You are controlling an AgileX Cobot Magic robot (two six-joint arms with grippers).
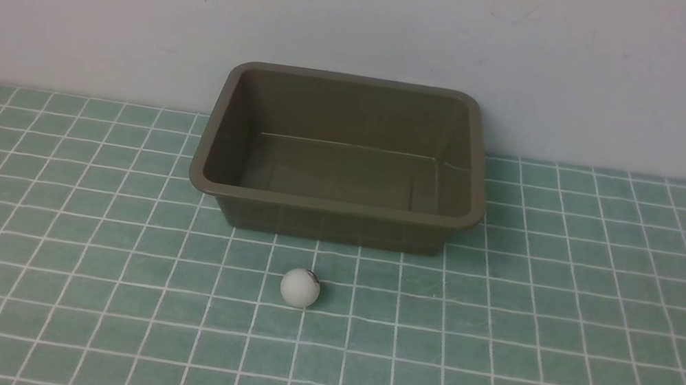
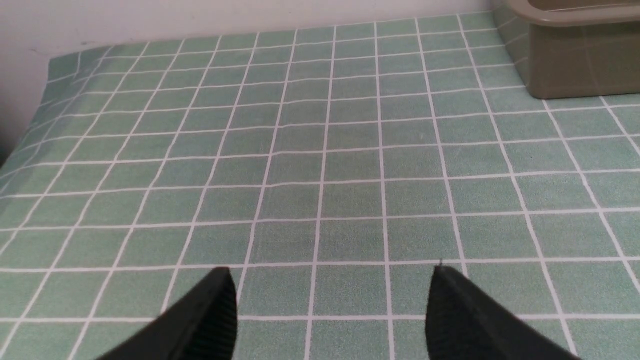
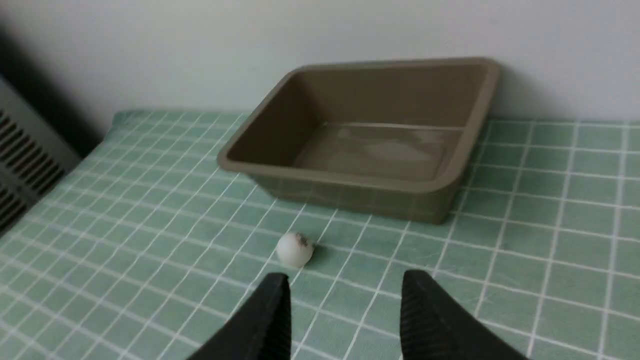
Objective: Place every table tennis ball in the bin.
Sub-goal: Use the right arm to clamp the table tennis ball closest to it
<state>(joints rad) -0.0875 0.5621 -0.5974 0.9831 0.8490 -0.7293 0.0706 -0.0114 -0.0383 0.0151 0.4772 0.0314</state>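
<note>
Olive-brown plastic bin (image 1: 334,206): sits at the back of the desk (image 1: 529,370), right up near the pale wall (image 1: 373,9), long side facing the robot. Nothing inside it, just a shiny bare floor.
Table tennis ball (image 1: 300,287): white, sitting on the desk just in front of the bin's near wall, a bit left of the bin's middle. Close to it but not touching. Not in the bin yet.
Dark mark (image 1: 313,277): little smudge of print on the ball's upper right side.
Desk cover: green with a white grid, kinda like small tiles.
Left claw (image 2: 331,272): jaws spread wide, nothing between them, only grid below. In its wrist view a corner of the bin shows well off to one side.
Right claw (image 3: 347,276): black fingers stand apart with a clear gap, not gripping anything. In its wrist view the ball lies just beyond the fingertips, nearer one finger, with the bin past it.
Front view: basically no arms, only a dark sliver at the right edge, can't tell what.
</note>
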